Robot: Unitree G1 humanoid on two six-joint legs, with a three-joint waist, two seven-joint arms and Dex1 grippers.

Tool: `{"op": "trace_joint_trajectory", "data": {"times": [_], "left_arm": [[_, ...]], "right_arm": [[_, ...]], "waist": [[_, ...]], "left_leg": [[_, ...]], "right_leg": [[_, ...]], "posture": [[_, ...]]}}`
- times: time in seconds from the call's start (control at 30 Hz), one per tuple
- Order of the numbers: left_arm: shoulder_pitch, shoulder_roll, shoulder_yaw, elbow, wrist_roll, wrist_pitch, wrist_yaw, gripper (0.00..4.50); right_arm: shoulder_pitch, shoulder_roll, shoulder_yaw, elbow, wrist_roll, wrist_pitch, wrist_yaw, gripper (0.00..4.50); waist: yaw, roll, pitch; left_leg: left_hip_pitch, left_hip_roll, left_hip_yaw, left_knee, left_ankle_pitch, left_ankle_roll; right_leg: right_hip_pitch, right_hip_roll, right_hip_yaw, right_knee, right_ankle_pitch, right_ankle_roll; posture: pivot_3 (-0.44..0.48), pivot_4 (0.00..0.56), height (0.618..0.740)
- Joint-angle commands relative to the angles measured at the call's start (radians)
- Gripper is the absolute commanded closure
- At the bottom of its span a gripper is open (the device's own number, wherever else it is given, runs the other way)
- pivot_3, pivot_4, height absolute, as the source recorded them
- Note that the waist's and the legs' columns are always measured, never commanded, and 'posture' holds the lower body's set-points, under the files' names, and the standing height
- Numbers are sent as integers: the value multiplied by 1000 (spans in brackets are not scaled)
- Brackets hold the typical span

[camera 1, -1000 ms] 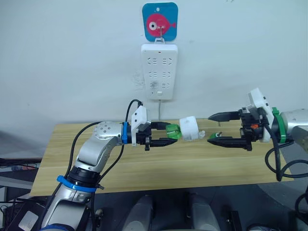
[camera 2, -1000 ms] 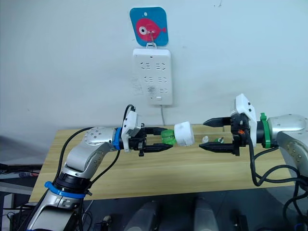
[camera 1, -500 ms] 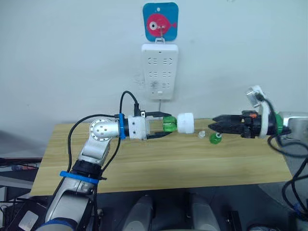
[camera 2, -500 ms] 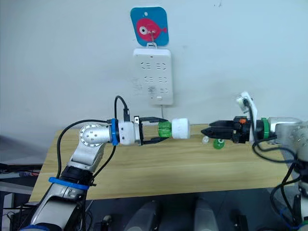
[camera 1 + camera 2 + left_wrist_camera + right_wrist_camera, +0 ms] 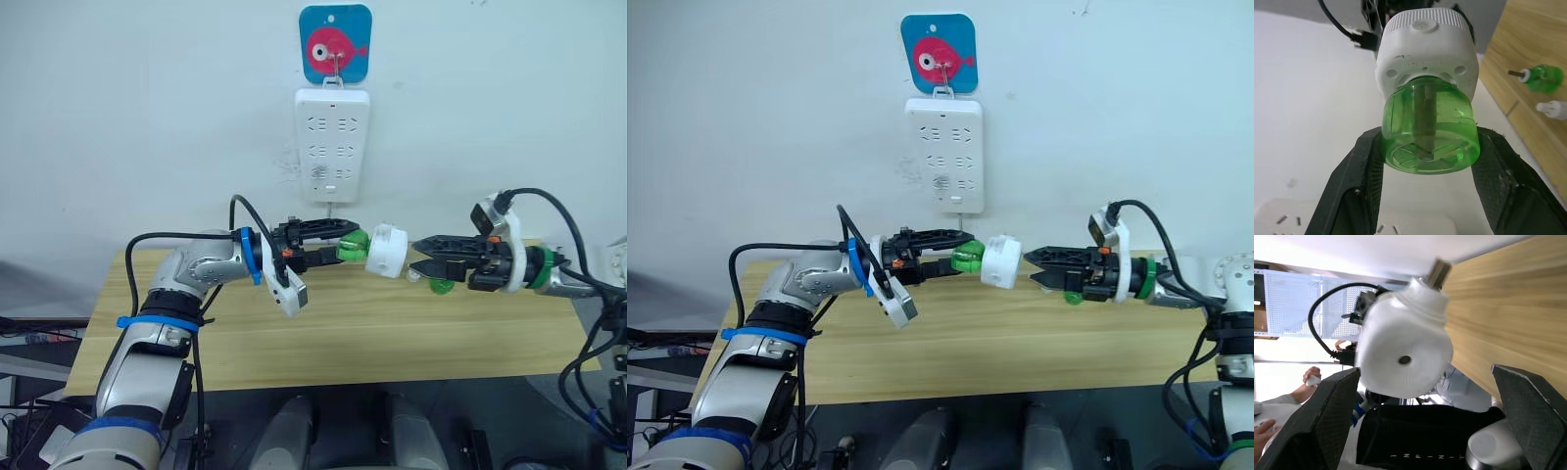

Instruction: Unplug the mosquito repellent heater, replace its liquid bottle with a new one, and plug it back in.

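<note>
Against the pale wall, the small white rounded plastic heater (image 5: 388, 252) hangs unplugged above the wooden counter (image 5: 323, 323), left pincer (image 5: 345, 242) clamping its green liquid bottle (image 5: 1428, 128), right pincer (image 5: 419, 257) wide apart at its face; the bottle swap and replugging appear to remain.

we see the right gripper (image 5: 419, 258) spread wide just short of the mosquito repellent heater (image 5: 387, 252), whose far side is blocked by the left gripper (image 5: 345, 244) clamping its green bottle (image 5: 352, 246). near the table's (image 5: 323, 333) back edge lie a loose bottle (image 5: 441, 286) and white cap (image 5: 412, 275); the front stays open.
</note>
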Motion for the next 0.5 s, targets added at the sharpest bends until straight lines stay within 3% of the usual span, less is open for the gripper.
{"op": "trace_joint_trajectory", "data": {"times": [0.03, 0.23, 0.5], "left_arm": [[-24, 15, 1, -16, 33, -3, 92, 2279], [-12, 34, -37, -39, 75, 7, 168, 2279], [-16, 73, -60, -34, 116, 15, 264, 2279]], "right_arm": [[5, 26, -46, -40, 34, -17, -49, 9], [-40, 102, -97, -19, 34, -13, -85, 9], [-74, 64, -99, 53, 34, 70, 52, 9]], "waist": [[0, 0, 0], [-1, 0, 0], [-1, 0, 0]], "left_leg": [[0, 0, 0, 0, 0, 0], [0, -1, 0, 0, 0, 1], [-1, -1, 0, 0, 0, 1]], "right_leg": [[0, 0, 0, 0, 0, 0], [0, 0, 0, 0, 0, 0], [0, 0, 0, 0, 0, 0]], "posture": [[126, 223, 740], [125, 225, 740], [124, 225, 740]]}}
